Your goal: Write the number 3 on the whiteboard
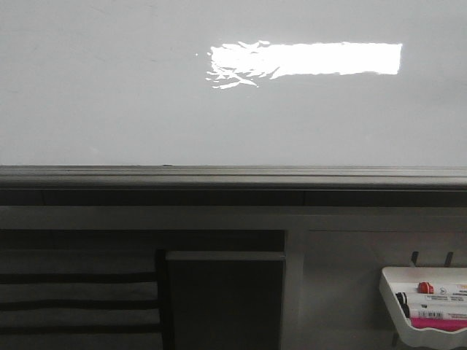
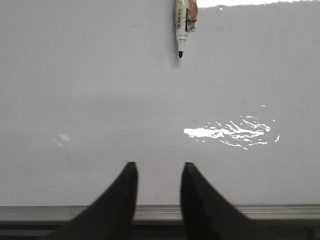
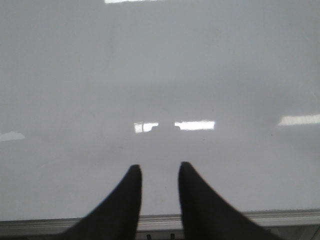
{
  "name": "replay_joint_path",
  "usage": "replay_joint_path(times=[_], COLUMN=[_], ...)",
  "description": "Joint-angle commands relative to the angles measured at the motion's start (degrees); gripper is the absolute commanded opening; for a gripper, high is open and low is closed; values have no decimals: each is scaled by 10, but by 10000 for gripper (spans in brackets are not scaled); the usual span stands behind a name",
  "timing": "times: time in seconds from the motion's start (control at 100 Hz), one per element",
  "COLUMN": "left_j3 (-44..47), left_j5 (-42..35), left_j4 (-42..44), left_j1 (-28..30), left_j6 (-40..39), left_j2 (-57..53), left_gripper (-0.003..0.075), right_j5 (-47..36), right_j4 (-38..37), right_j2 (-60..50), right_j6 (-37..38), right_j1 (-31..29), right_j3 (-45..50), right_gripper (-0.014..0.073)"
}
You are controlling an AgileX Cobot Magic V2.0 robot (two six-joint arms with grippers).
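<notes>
The whiteboard (image 1: 109, 95) is a glossy pale grey board with a bright rectangular glare patch (image 1: 321, 58) and a grey bottom rail (image 1: 233, 175). No number 3 shows on it in any view. In the left wrist view, an uncapped marker (image 2: 184, 25) with a black tip lies against the board (image 2: 75, 100), well beyond my left gripper (image 2: 159, 167), which is open and empty over the rail. My right gripper (image 3: 159, 167) is also open and empty, facing a bare stretch of board (image 3: 225, 75). Neither gripper shows in the front view.
A small white marker tray (image 1: 394, 310) hangs below the board at the lower right, holding a red-capped marker (image 1: 425, 287) and a pink one (image 1: 438, 323). A dark panel (image 1: 222, 299) and a slatted shelf (image 1: 73, 292) sit under the rail.
</notes>
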Motion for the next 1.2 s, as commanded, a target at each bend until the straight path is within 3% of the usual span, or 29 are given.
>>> replay_joint_path(times=[0.0, 0.07, 0.13, 0.67, 0.95, 1.19], left_j3=[-20, -20, -20, -31, -137, -261], left_j5=[-49, -50, -50, -103, -103, -103], left_j4=[1, 1, 1, -33, -33, -31], left_j1=[-1, -1, -1, -4, -50, -42], left_j6=[-3, -3, -3, 1, 42, 42], left_j2=[8, 8, 8, 39, 218, 398], left_gripper=[449, 566, 594, 472, 441, 438], right_j5=[-57, -58, -56, -70, -70, -68], right_j4=[-10, -10, -10, 8, 9, 9], right_j2=[7, 7, 7, 7, 7, 7], right_j6=[-3, -3, -3, -3, -3, -3], right_j1=[-2, -2, -2, -2, -1, -1], right_j3=[-20, -20, -20, -27, -54, -54], right_gripper=[436, 493, 496, 493, 493, 493])
